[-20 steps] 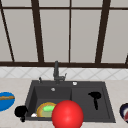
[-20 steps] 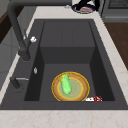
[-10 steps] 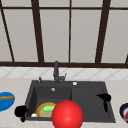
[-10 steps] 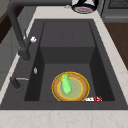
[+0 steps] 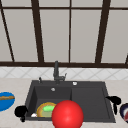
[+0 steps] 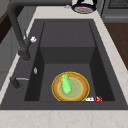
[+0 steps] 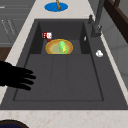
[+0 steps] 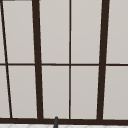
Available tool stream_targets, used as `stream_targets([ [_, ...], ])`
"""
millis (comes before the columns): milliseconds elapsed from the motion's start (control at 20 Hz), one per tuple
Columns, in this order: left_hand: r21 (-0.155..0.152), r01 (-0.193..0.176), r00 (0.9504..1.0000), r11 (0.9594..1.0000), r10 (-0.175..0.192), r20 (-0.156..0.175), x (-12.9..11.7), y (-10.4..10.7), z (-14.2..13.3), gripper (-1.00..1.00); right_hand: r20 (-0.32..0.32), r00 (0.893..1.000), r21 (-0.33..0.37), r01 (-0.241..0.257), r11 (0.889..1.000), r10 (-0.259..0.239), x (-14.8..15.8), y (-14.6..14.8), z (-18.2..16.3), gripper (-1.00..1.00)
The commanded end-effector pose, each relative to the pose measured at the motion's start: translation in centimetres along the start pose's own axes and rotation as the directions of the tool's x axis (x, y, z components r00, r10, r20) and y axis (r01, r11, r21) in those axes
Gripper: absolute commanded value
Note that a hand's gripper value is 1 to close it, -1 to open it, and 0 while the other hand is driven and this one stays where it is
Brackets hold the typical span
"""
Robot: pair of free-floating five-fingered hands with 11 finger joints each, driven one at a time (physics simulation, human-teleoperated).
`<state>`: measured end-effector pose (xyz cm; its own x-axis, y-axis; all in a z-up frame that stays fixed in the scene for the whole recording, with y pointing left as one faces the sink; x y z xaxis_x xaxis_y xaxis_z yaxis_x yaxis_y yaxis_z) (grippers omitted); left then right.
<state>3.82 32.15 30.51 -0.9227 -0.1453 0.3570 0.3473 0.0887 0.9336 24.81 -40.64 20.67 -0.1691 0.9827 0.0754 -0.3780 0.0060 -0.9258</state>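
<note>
The right hand hovers over the sink's edge, fingers straight and slightly apart, holding nothing; a dark bowl sits just beside them. The left hand's fingers: cannot tell.

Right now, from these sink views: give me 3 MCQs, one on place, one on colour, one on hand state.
1. Where does the yellow-rimmed plate lie?
A. in the sink's deep basin
B. on the drainboard
C. on the counter

2. What colour is the plate on the counter at the sink's left end?
A. red
B. blue
C. white

3. How are the right hand's fingers?
A. curled round the faucet
B. pinching the green thing
C. straight, holding nothing

Answers:
1 A: the left side view shows it on the floor of the deep basin, with a green thing on it.
2 B: it is blue in the front and right side views.
3 C: the right side view shows its fingers stretched over the drainboard's edge, free of everything.
</note>
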Motion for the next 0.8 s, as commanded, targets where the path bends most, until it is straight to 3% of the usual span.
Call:
stream_targets([
  [0,0.000,0.000,1.0000,1.0000,0.000,0.000,0.0,0.0,0.0,0.00,0.010,1.000,-0.045,-0.012,0.999,0.013,-3.0,0.9,0.5,-1.00],
  [750,0.000,0.000,1.0000,1.0000,0.000,0.000,0.0,0.0,0.0,0.00,0.037,0.999,-0.023,0.003,1.000,-0.002,-15.2,7.8,-0.5,-1.00],
])
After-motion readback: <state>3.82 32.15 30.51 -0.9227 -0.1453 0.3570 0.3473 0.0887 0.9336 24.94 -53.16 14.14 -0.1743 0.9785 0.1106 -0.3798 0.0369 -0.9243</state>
